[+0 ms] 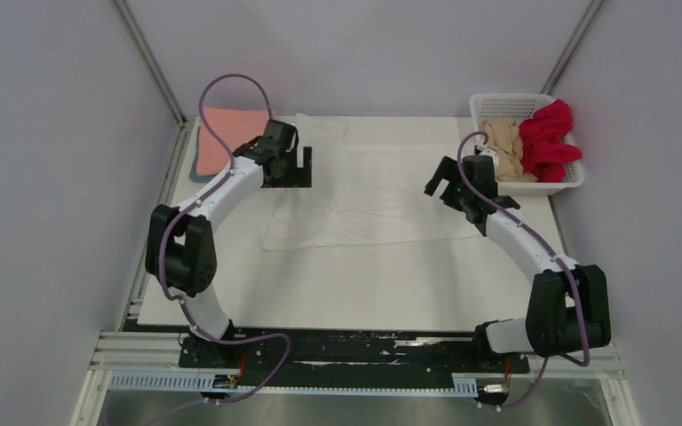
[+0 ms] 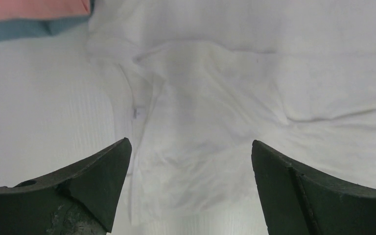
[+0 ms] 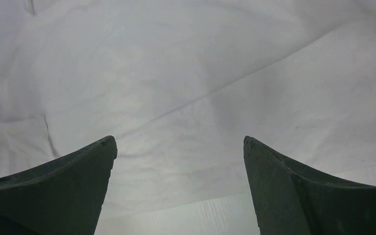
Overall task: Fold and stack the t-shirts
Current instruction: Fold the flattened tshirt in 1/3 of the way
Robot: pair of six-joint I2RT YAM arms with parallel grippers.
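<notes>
A white t-shirt (image 1: 368,191) lies spread and partly folded on the white table, wrinkled, also filling the left wrist view (image 2: 210,98) and the right wrist view (image 3: 186,83). My left gripper (image 1: 295,167) hovers over its left edge, open and empty (image 2: 191,149). Over the shirt's right edge my right gripper (image 1: 441,188) stands open with nothing between its fingers (image 3: 180,144). A folded salmon pink t-shirt (image 1: 231,127) lies on a grey-blue one (image 1: 199,169) at the back left. The red t-shirt (image 1: 551,138) and the beige t-shirt (image 1: 504,146) sit in the basket.
The white lattice basket (image 1: 506,106) stands at the back right corner of the table. Grey walls close in both sides and the back. The arm bases stand on a rail (image 1: 355,351) at the near edge.
</notes>
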